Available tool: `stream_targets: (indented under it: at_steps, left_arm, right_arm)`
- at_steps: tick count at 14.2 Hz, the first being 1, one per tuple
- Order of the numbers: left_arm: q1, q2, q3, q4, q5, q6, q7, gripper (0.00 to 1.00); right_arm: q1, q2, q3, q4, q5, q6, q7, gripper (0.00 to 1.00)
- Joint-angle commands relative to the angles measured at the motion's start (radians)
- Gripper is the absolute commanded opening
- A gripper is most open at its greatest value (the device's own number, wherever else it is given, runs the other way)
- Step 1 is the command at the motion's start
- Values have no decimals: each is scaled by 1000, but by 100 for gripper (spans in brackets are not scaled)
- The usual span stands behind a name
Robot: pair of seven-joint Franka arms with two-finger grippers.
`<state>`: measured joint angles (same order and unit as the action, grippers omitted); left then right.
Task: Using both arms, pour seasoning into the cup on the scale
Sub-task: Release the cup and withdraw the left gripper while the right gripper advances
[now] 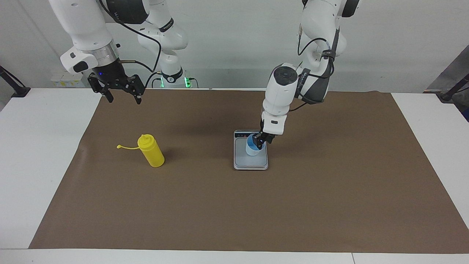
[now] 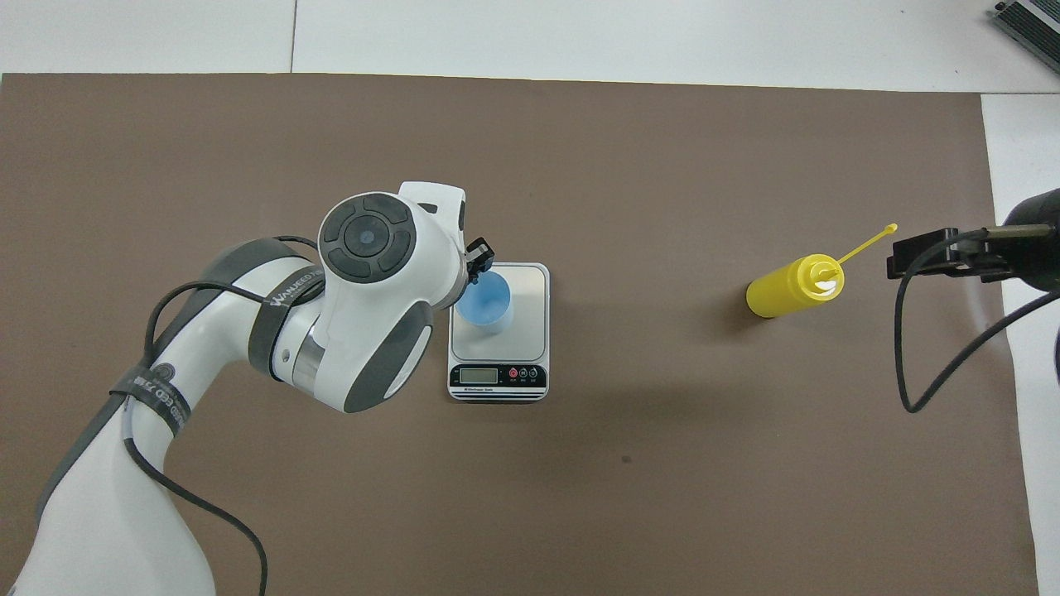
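Observation:
The light-blue cup (image 1: 253, 148) (image 2: 484, 303) stands on the scale (image 1: 257, 162) (image 2: 530, 285), on the part of the plate toward the left arm's end. The scale's dark display strip (image 2: 498, 377) is on the edge nearer the robots. My left gripper (image 1: 261, 140) hangs at the cup's rim, on the side toward the left arm's end; whether it still holds the rim I cannot tell. The yellow seasoning bottle (image 1: 151, 151) (image 2: 792, 287) stands toward the right arm's end, cap strap sticking out. My right gripper (image 1: 122, 98) hangs open and empty, above the mat at the right arm's end.
A brown mat (image 1: 234, 212) covers most of the white table (image 1: 36, 154). Black clamp stands sit at the table's two ends near the robots (image 1: 14, 88) (image 1: 452, 91). The right arm's cable (image 2: 927, 372) loops over the mat's end.

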<state>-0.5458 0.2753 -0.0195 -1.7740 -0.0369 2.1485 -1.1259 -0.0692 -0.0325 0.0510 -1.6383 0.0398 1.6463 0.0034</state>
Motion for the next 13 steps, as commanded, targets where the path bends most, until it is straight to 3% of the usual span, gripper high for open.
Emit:
stream_targets:
  at_steps: [1, 8, 13]
  left_arm:
    - [10, -2, -5, 27, 11, -38, 8, 59]
    - [36, -7, -4, 57, 5, -67, 11, 59]
    - [168, -11, -10, 188, -66, -295, 182, 59]
  right_arm:
    - [-69, -82, 1, -148, 86, 107, -162, 100]
    - [-193, -172, 0, -392, 308, 309, -616, 100]
    - [-286, -175, -2, -497, 530, 383, -951, 100]
